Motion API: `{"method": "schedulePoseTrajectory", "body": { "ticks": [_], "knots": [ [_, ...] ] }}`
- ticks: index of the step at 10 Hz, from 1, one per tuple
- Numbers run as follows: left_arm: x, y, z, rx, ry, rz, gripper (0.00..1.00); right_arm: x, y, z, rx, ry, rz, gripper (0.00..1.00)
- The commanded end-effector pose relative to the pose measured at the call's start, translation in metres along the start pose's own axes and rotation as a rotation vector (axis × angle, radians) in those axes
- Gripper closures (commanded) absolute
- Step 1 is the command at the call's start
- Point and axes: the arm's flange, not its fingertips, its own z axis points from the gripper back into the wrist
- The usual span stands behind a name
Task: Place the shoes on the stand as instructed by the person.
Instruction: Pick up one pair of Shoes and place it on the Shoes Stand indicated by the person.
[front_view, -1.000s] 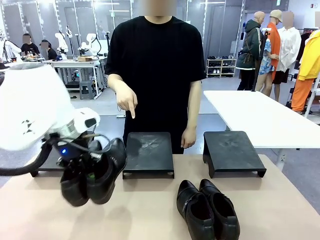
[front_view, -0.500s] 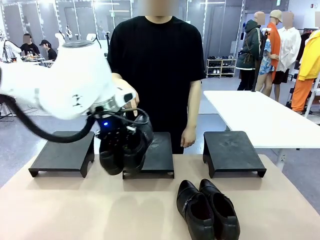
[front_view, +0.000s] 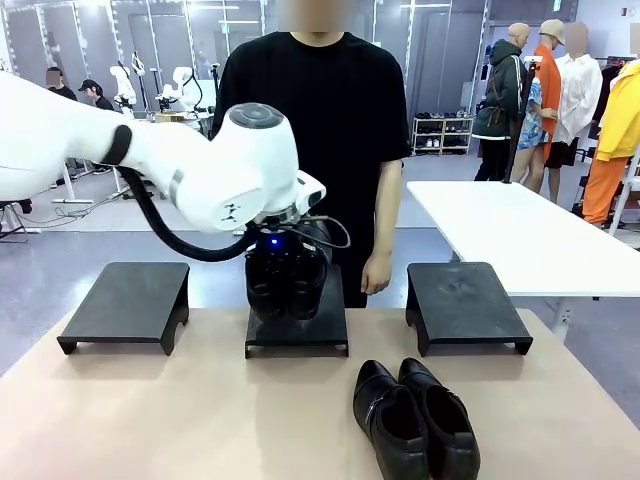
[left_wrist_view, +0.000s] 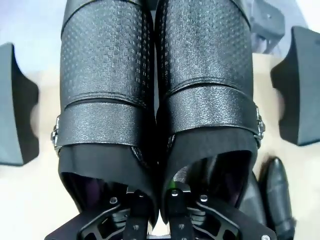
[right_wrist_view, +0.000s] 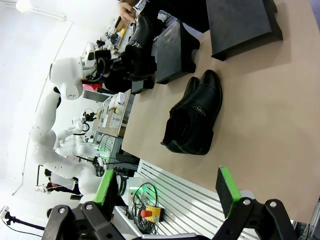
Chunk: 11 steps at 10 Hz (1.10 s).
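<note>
My left gripper (front_view: 285, 262) is shut on one pair of glossy black shoes (front_view: 287, 285), pinching their inner walls together. The pair hangs with its toes toward the person, just over the middle stand (front_view: 300, 335); I cannot tell whether it touches. In the left wrist view the held shoes (left_wrist_view: 155, 85) lie side by side above my gripper (left_wrist_view: 159, 212). The second pair of shoes (front_view: 415, 420) lies on the table in front of the right stand (front_view: 465, 305). My right gripper (right_wrist_view: 166, 192) hangs open and bare above the near table edge, with that pair (right_wrist_view: 192, 117) ahead of it. The person (front_view: 315, 120) stands behind the middle stand.
A third stand (front_view: 125, 305) sits at the left of the tan table (front_view: 200, 420). The person's hand (front_view: 377, 275) hangs beside the middle stand. A white table (front_view: 510, 230) stands behind on the right, with other people farther back.
My left arm has carried the held shoes from the table's front left up and right to the middle stand. The person's pointing hand is now hidden behind the arm.
</note>
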Motion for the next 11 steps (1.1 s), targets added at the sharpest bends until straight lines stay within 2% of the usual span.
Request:
{"method": "schedulePoseTrajectory", "body": {
  "ticks": [1, 6, 11],
  "knots": [
    [0.032, -0.017, -0.017, 0.011, -0.05, 0.009, 0.92, 0.0, 0.0, 0.001, 0.011, -0.009, 0.021, 0.0],
    [0.034, -0.017, -0.058, 0.05, 0.0, 0.048, 0.92, 0.0, 0.0, 0.001, 0.011, -0.009, 0.021, 0.0],
    [0.025, -0.016, -0.082, 0.053, 0.041, 0.033, 0.92, 0.0, 0.0, 0.001, 0.011, -0.009, 0.021, 0.0]
  ]
}}
